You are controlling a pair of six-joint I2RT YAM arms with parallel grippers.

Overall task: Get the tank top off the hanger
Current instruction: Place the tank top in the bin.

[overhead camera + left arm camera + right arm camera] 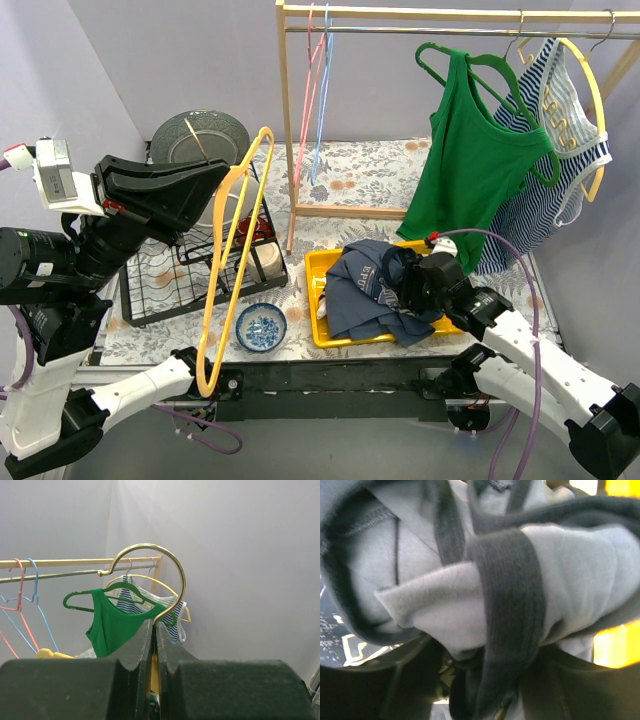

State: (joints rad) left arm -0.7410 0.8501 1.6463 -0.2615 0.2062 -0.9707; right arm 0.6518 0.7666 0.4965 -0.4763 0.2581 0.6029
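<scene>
My left gripper [226,176] [154,625] is shut on the gold hook [176,570] of a bare yellow hanger [232,270], which hangs slanted over the table's left side. The tank top [365,285], grey-blue with dark trim, lies crumpled in a yellow tray [318,300]. My right gripper [415,285] [485,680] is low over that heap with its jaws apart. In the right wrist view the tank top [445,610] fills the frame and a dark strap drapes down between the fingers [395,685].
A wooden rack [290,130] at the back carries a green top [480,160], a striped top [550,180] and thin pink and blue hangers [315,90]. A black wire rack [180,280], a grey plate [200,140] and a small blue bowl [262,327] stand on the left.
</scene>
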